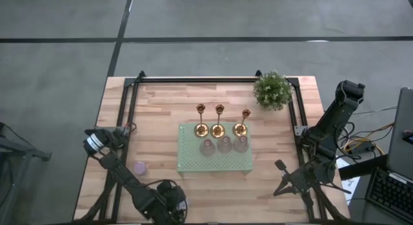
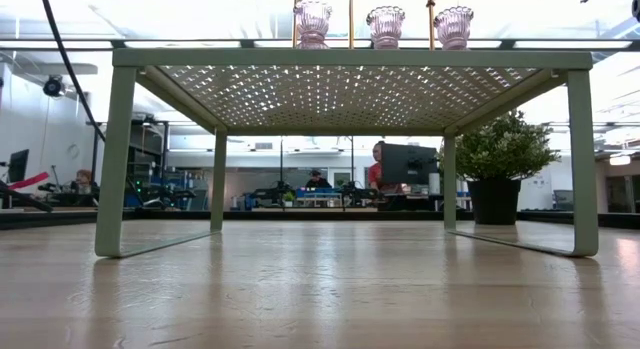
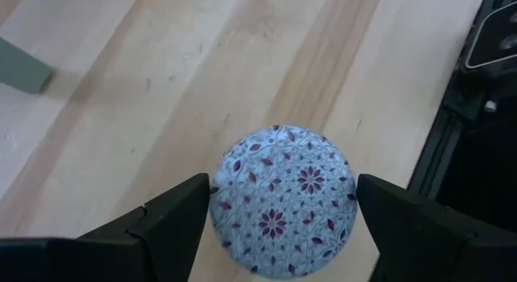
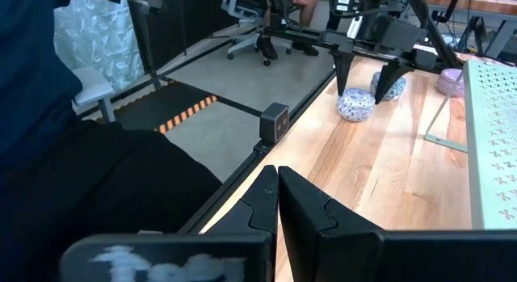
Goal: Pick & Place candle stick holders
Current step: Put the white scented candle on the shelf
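A squat round holder [image 3: 283, 203], white with purple flowers, stands on the table near its front left. My left gripper [image 3: 283, 193] is around it, pointing steeply down, one finger against each side of it. The right wrist view shows that gripper [image 4: 361, 84] around this holder [image 4: 355, 104], with a second patterned holder [image 4: 392, 86] and a pink one [image 4: 448, 82] behind. On the green rack [image 1: 193, 162] stand three gold holders [image 1: 219, 120] and three small glass holders [image 2: 385, 24]. My right gripper [image 4: 277, 181] waits shut at the front right.
A potted plant [image 1: 272, 89] stands at the table's far right corner. The pink holder [image 1: 139, 167] sits left of the rack. Black rails [image 1: 193, 78] frame the table. Bare wood lies in front of the rack, between the two arms.
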`<state>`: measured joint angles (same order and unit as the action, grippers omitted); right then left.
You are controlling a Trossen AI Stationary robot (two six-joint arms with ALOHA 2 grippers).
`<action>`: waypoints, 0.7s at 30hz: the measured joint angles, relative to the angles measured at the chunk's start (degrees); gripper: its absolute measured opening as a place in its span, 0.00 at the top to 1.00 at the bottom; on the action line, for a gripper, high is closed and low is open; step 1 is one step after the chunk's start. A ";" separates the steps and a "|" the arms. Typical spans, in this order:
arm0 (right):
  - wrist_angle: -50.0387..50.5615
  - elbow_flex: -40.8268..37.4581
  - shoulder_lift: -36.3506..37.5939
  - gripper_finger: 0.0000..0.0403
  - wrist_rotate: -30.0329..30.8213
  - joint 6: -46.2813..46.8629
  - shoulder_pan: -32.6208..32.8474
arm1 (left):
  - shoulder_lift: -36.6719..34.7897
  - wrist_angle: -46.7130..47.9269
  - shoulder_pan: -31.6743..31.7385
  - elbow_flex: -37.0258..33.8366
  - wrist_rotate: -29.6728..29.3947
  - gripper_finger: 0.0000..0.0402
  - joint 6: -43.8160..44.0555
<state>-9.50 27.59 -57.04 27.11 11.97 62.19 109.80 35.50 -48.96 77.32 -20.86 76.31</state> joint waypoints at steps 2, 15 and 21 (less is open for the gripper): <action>-0.02 0.00 0.00 0.98 0.00 0.02 0.00 | -0.01 -1.50 0.12 -0.94 -0.25 0.22 -0.93; 0.00 -0.02 0.00 0.98 0.02 0.04 0.00 | -0.13 -3.58 0.36 -2.17 0.02 0.22 -1.41; 0.02 -0.07 0.00 0.98 0.02 0.02 0.00 | -0.13 -5.82 0.93 -2.28 1.09 0.22 0.71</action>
<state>-9.47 27.53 -57.04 27.14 11.99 62.19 109.67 29.67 -48.04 75.05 -19.77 77.01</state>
